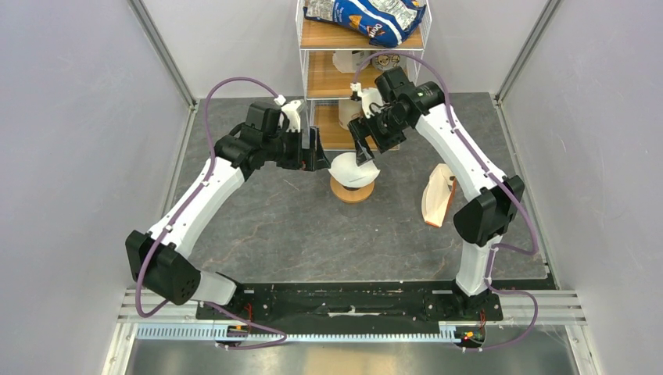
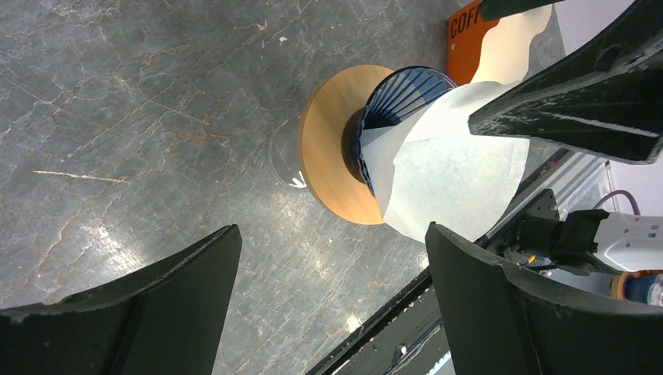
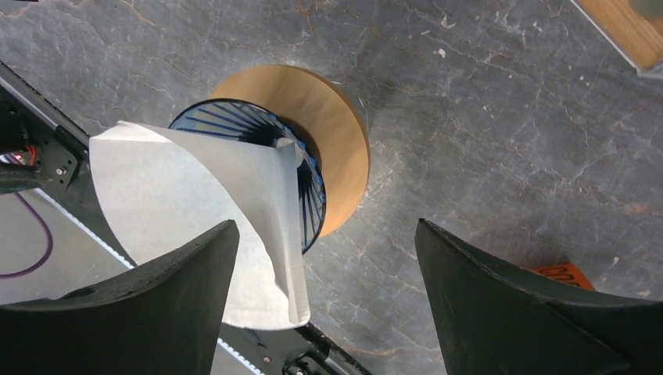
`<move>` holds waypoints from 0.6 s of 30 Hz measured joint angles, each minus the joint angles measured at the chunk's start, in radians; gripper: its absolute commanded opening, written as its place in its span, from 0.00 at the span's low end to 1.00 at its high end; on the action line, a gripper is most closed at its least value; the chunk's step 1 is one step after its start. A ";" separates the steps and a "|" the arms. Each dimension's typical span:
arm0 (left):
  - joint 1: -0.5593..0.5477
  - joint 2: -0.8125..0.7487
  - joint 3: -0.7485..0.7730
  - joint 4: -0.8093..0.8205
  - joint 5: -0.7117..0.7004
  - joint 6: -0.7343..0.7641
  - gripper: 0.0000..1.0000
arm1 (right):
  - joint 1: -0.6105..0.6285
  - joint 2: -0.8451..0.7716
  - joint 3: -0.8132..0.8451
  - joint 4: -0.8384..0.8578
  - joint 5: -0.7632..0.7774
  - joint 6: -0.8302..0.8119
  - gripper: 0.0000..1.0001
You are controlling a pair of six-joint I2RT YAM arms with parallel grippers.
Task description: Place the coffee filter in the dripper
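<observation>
Coffee filter lodged askew in the blue ribbed dripper on its wooden ring, overhanging one side of the rim. Right gripper and left gripper both spread wide, holding nothing. Seating it fully probably calls for a gentle central nudge downward.

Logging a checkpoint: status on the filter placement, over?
Left gripper open, right gripper open. Coffee filter partly in dripper, sticking out one side. No obstruction in view.

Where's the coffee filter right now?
Top view, table centre: the coffee filter stands partly in the dripper on the wooden ring, under the open right gripper.
</observation>
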 measured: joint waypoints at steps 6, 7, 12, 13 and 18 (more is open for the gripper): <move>0.006 0.000 -0.007 0.006 -0.001 -0.006 0.96 | 0.039 0.001 -0.052 0.059 0.036 -0.026 0.91; 0.010 0.000 -0.009 0.008 -0.001 -0.008 0.96 | 0.045 0.002 -0.061 0.065 0.044 -0.030 0.91; 0.027 -0.001 -0.010 0.008 -0.001 -0.016 0.96 | 0.057 0.021 -0.094 0.099 0.085 -0.039 0.91; 0.029 -0.001 -0.010 0.008 -0.001 -0.016 0.96 | 0.057 0.025 -0.101 0.108 0.092 -0.041 0.91; 0.033 -0.001 -0.010 0.008 -0.001 -0.016 0.97 | 0.057 0.038 -0.142 0.144 0.121 -0.055 0.91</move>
